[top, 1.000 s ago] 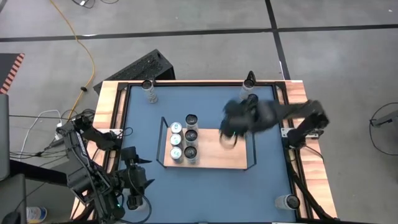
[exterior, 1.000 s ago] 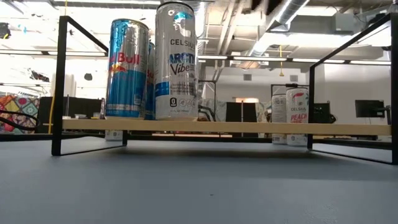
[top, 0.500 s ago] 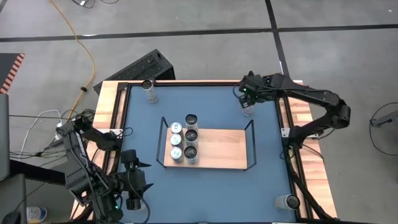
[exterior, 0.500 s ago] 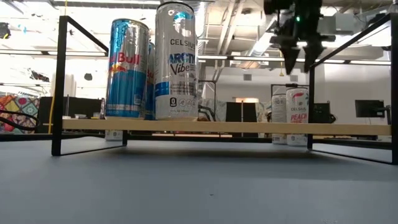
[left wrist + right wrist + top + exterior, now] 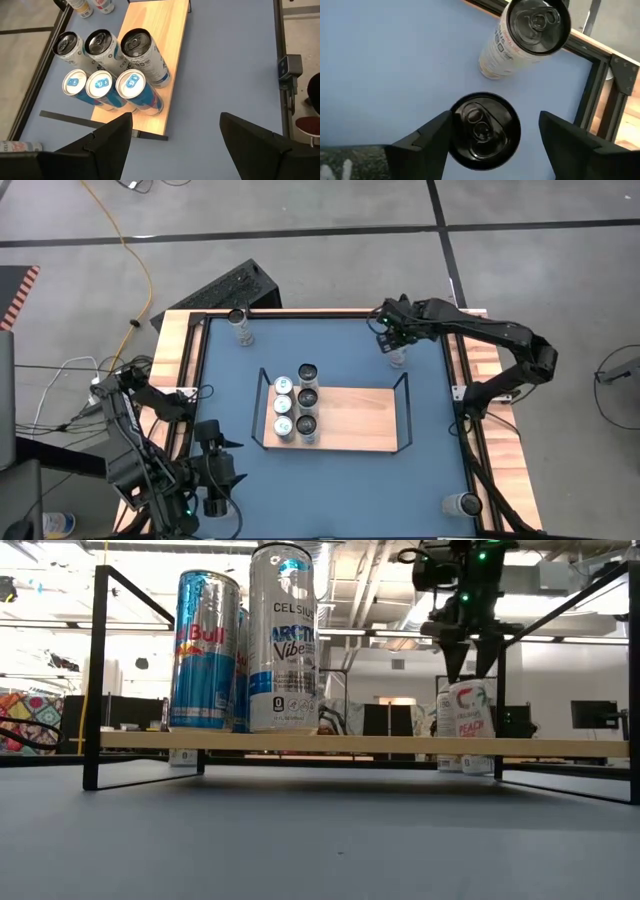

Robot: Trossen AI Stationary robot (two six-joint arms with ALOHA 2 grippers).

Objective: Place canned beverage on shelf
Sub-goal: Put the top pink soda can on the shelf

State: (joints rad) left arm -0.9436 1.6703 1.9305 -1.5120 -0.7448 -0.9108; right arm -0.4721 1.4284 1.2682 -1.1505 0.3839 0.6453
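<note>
At the blue table's point(image 5: 430, 410) far right corner, the right gripper point(image 5: 482, 131), fingers wide, straddles a black-topped can point(image 5: 484, 129) for grasping.

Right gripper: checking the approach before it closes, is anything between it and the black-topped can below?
Nothing. In the right wrist view the right gripper hangs open straight over the black-topped can; a second can stands just beyond it.

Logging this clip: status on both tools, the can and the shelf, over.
Right tool open, straddling black-top can at far right corner. Left tool open, parked near edge. Shelf holds six cans, right side free. Second can stands close behind.
</note>
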